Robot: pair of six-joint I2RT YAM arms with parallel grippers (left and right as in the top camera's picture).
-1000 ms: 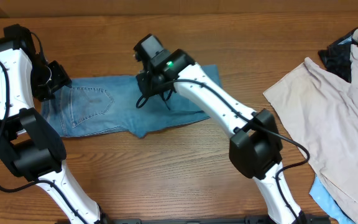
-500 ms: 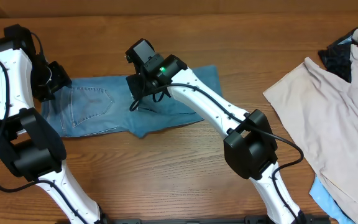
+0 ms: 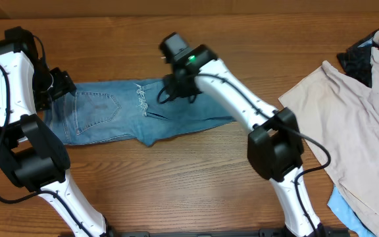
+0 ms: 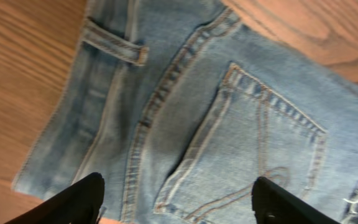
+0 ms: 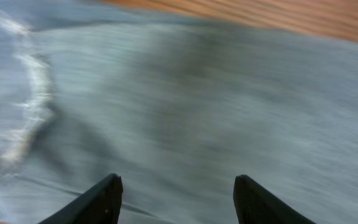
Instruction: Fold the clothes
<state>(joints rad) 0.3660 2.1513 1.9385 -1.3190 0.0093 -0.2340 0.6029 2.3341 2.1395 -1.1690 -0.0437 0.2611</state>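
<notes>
**One pair of jeans folded short, both grippers spread above it**

A single pair of light-blue jeans [image 3: 130,115] lies flat on the wooden table [image 3: 176,184], left of centre in the overhead frame. The legs are doubled back, so a frayed white rip [image 3: 141,92] rests near one curve-stitched back pocket [image 3: 97,108].

The left gripper [image 3: 56,84] sits at the jeans' left end. In its wrist view its two fingers are spread wide over the pocket, pinching nothing.

The right gripper [image 3: 176,89] is over the upper middle of the denim. Its two fingers are likewise apart, with bare, blurred cloth between them.

At the right edge lie three more garments: one beige [image 3: 347,125], one dark patterned [image 3: 360,59] and one pale blue [image 3: 347,204].
</notes>
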